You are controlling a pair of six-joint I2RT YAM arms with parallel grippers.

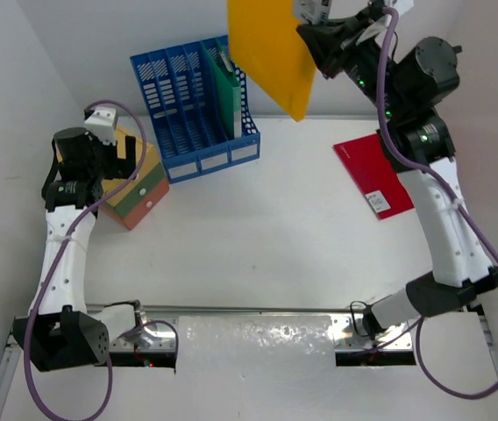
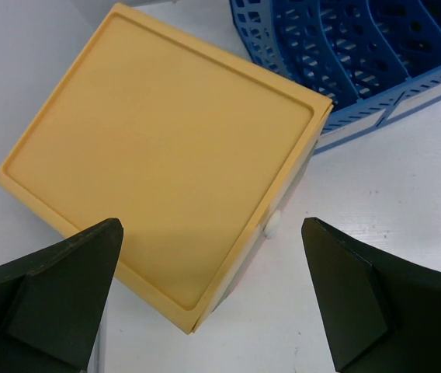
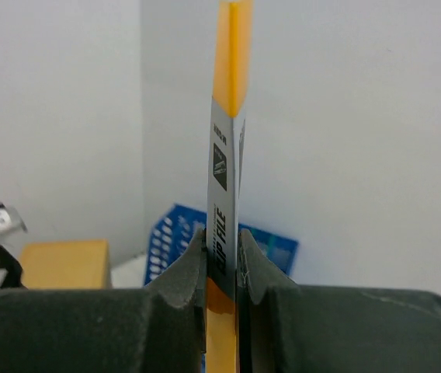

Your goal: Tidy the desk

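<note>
Enclosure seen from above: plain white walls (image 1: 65,53) stand on 3 sides of the desk (image 1: 258,228), a flat white tabletop. A metal rail (image 1: 231,310) runs along its near edge, partly covered by a crinkled translucent sheet (image 1: 258,338). In the right wrist view, 2 wall panels meet at a vertical corner (image 3: 141,116). Lighting is even and diffuse; shadows are soft.

We noted the white desk (image 1: 258,228), walled in white. A blue slotted file rack (image 1: 195,110) stood at its far left. Just beside that, nearer the left wall, sat a yellow-topped drawer box (image 1: 144,191). A red folder (image 1: 367,167) lay flat far right, well apart. Crinkled clear plastic sheet (image 1: 256,346) covered the near edge.
</note>
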